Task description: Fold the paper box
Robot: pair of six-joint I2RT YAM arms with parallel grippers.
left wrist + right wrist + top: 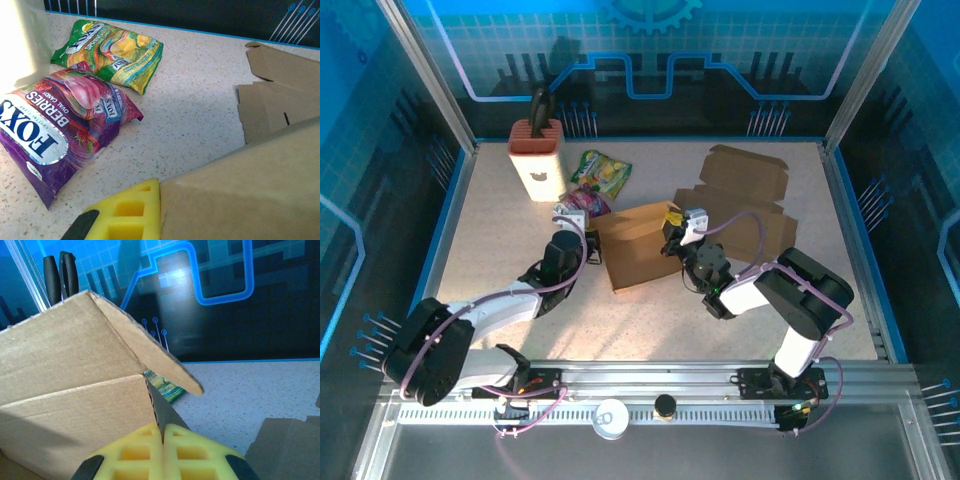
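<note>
The paper box [638, 245] is brown cardboard, partly raised in the middle of the table. My left gripper [582, 222] is at its left edge and my right gripper [672, 232] at its right edge. In the left wrist view one yellow finger [130, 212] presses against a box panel [240, 195] that hides the other finger; the left gripper [161, 187] is shut on that panel. In the right wrist view the right gripper [163, 432] is shut on the thin edge of a box wall [75, 400], with a flap [150, 352] slanting above it.
A second, flat cardboard blank [740, 190] lies at the back right. A white and red knife block [536, 158] stands at the back left. A green candy bag [602, 172] and a purple candy bag [588, 203] lie just behind the left gripper.
</note>
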